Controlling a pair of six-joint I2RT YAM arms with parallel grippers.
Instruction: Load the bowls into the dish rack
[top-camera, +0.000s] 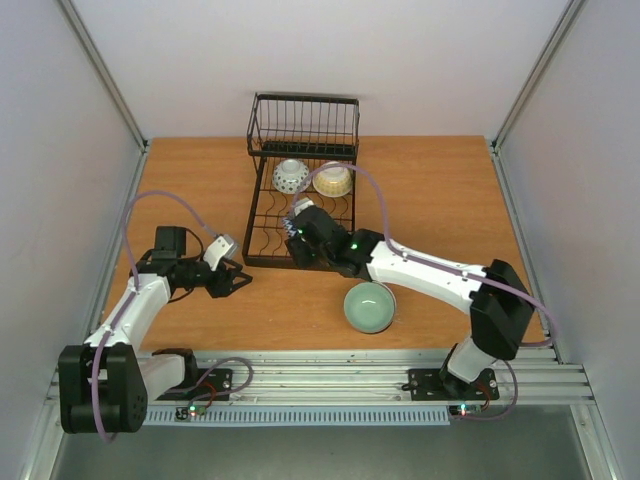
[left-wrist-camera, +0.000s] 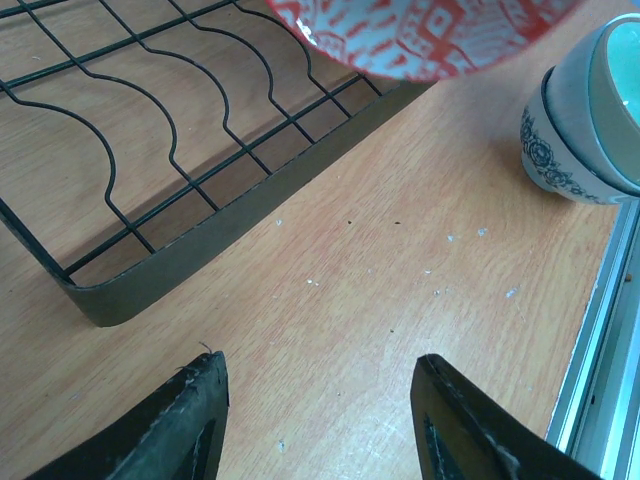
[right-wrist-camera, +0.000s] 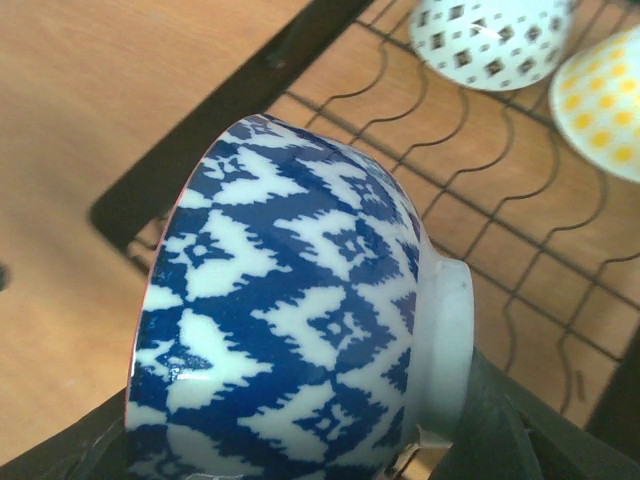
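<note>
Top view now: the dish rack (top-camera: 270, 263) is seen at mid-table. 2 bowls are already lodged in its far slots, a white dotted bowl (top-camera: 290, 176) and a yellow bowl (top-camera: 333, 180), both well beyond the right gripper (top-camera: 298, 238). That gripper is clamped on a blue-and-white bowl (top-camera: 300, 209) over the rack's near slots, with the right arm stretched low and diagonally. A green bowl (top-camera: 369, 306) is seen on the table (top-camera: 190, 190) behind those jaws, near the forearm. The left gripper (top-camera: 240, 281) is held low with its jaws apart, and the rack's near corner is just ahead of them.

Left wrist: nothing is gripped between the 2 parted fingers (left-wrist-camera: 190, 425), and bare wood is open ahead. The rack's corner is ahead-left. The blue-and-white bowl's red-and-white inside (left-wrist-camera: 420, 35) is cut off at the top. The green bowl is nested in a floral bowl (left-wrist-camera: 545, 150) ahead-right, near the table's metal rail (left-wrist-camera: 600, 330).

Right wrist: the blue-and-white bowl is gripped on its side and fills the jaws. Wavy slots are seen beyond.
</note>
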